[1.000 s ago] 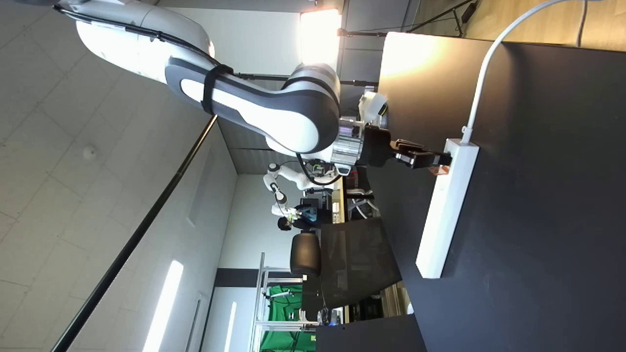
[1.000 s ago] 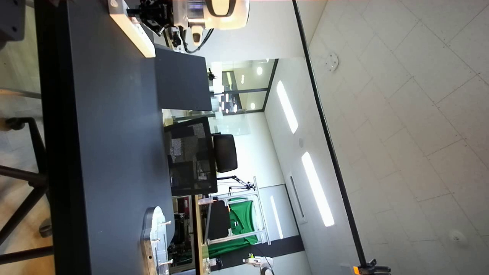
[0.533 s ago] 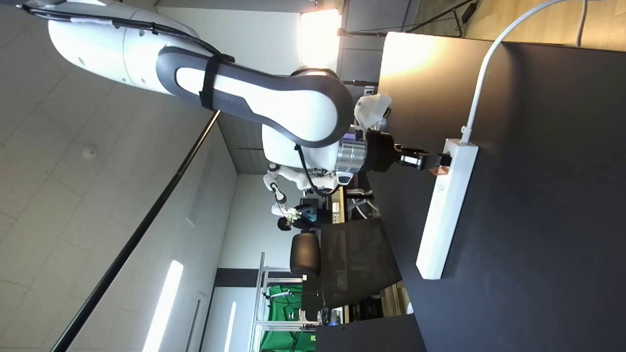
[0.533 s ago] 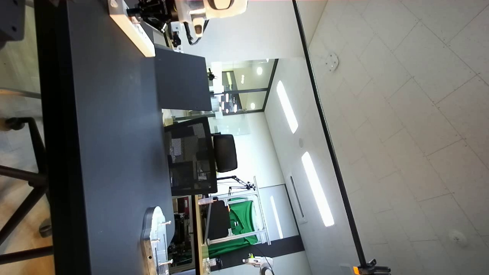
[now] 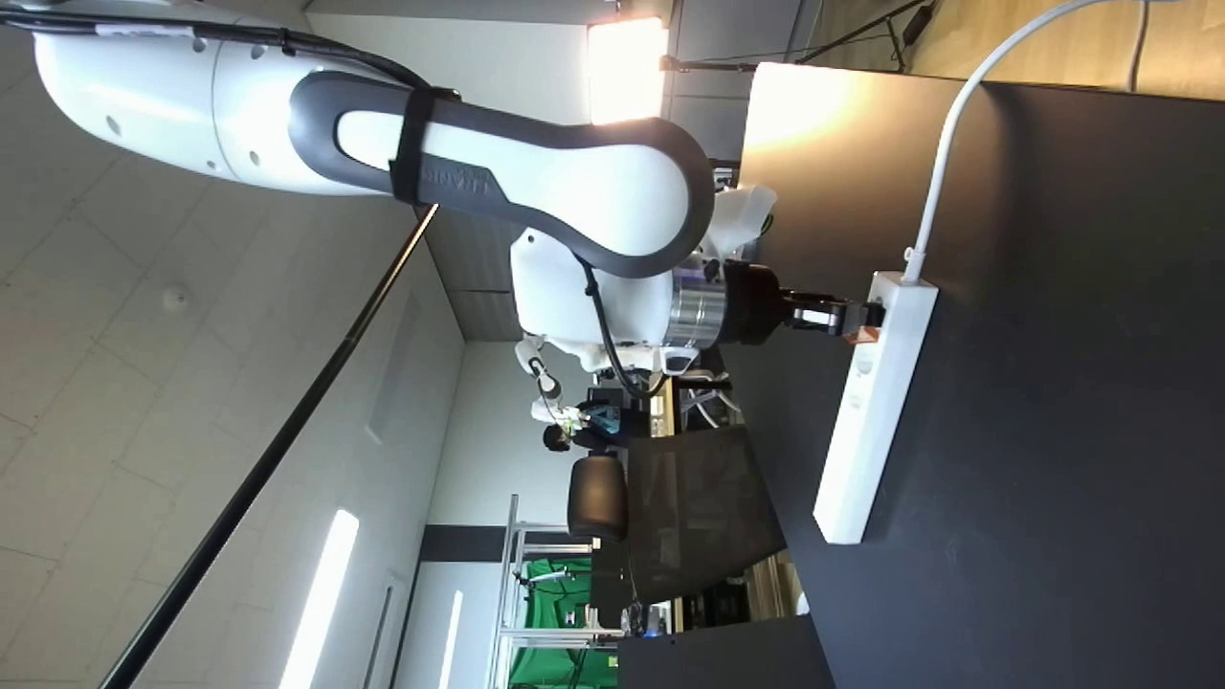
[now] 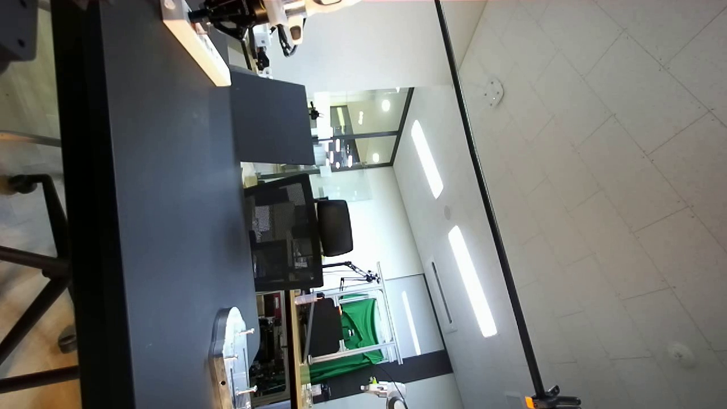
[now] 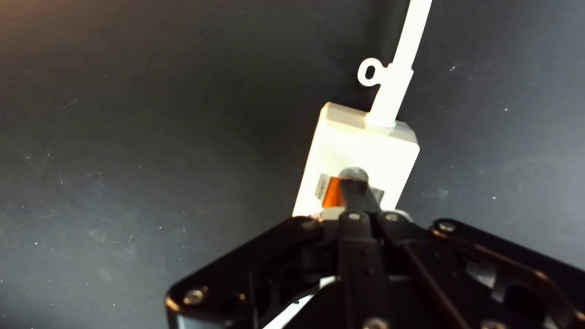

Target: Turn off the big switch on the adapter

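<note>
The adapter is a long white power strip (image 5: 866, 421) lying on the dark table, also in an exterior view (image 6: 200, 52) and in the wrist view (image 7: 365, 146). Its big switch (image 7: 332, 194) is orange and also shows in an exterior view (image 5: 865, 335). My gripper (image 7: 358, 189) is shut, its fingers together with nothing between them. In an exterior view the fingertips (image 5: 875, 314) reach down to the strip at the cable-side end of the switch and appear to touch it. In the wrist view they hide the right part of the switch. Its exact tilt is unclear.
A white cable (image 5: 940, 163) leaves the strip's end near the gripper; a small loop (image 7: 370, 72) sits at its base. A board with metal pegs (image 6: 234, 358) lies at the other end of the table (image 6: 176, 227). A chair (image 6: 284, 233) stands behind the table.
The arm links and wrist have swung, and the gripper's body is tilted differently over the strip. The fingertips stay at almost the same spot on the switch. The strip has hardly moved.
</note>
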`<state>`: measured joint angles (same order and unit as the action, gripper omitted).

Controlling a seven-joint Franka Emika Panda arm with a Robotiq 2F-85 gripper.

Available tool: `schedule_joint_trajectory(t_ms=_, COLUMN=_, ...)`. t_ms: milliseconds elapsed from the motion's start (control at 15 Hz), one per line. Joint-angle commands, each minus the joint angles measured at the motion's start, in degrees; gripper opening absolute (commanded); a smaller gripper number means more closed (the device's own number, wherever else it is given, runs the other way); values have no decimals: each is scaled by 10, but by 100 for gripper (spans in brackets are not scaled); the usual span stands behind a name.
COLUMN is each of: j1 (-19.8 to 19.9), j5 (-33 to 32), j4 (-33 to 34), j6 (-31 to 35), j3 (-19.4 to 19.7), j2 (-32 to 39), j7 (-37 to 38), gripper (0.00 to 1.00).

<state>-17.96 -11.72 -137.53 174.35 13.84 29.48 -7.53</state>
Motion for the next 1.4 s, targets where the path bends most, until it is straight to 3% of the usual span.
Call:
schedule_joint_trajectory(t_ms=0, j1=9, j5=-4, j4=-3, j6=-40, j3=-8, j2=-41, j7=33, gripper=0)
schedule_joint_trajectory(t_ms=333, j1=56, j5=-4, j4=0, j6=-165, j3=-43, j2=-138, j7=24, gripper=0)
schedule_joint_trajectory(t_ms=400, j1=69, j5=-1, j4=3, j6=-204, j3=-55, j2=-157, j7=19, gripper=24)
schedule_joint_trajectory(t_ms=467, j1=83, j5=1, j4=7, j6=-234, j3=-67, j2=-171, j7=11, gripper=26)
schedule_joint_trajectory(t_ms=800, j1=139, j5=34, j4=17, j6=-349, j3=-110, j2=-213, j7=-26, gripper=59)
schedule_joint_trajectory(t_ms=1133, j1=165, j5=57, j4=27, j6=-399, j3=-123, j2=-219, j7=-47, gripper=93)
schedule_joint_trajectory(t_ms=1333, j1=172, j5=59, j4=30, j6=-411, j3=-124, j2=-218, j7=-48, gripper=100)
